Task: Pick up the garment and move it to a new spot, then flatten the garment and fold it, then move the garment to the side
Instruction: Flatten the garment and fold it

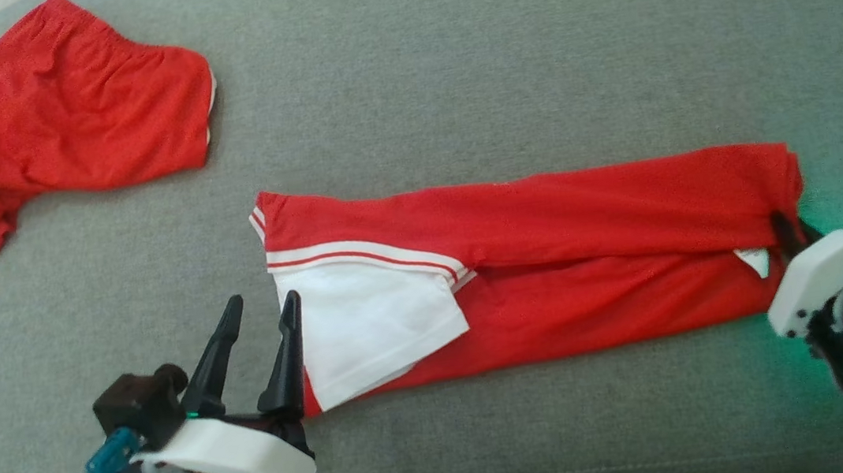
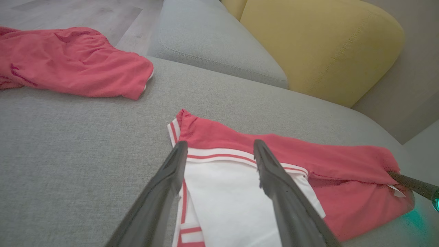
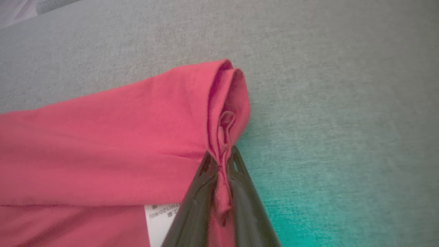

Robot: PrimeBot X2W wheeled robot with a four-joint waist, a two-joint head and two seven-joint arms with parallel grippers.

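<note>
Garment (image 1: pixel 550 253) lies as a long folded strip on the sofa (image 1: pixel 450 67); right pincer (image 3: pixel 222 155) is pinching its right end; left pincer (image 1: pixel 263 298) hangs spread over the left end; probably best to leave that one open and fold the right end over toward the left.

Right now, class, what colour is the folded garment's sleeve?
White sleeve with red-striped trim; best in head view.

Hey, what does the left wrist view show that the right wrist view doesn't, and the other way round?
Left wrist, not right wrist: the open left gripper pointing at the white sleeve, a second red garment, a yellow cushion. Right wrist, not left wrist: the right gripper pinched shut on the folded garment's bunched hem. Both: that garment, its label, the grey sofa.
</note>
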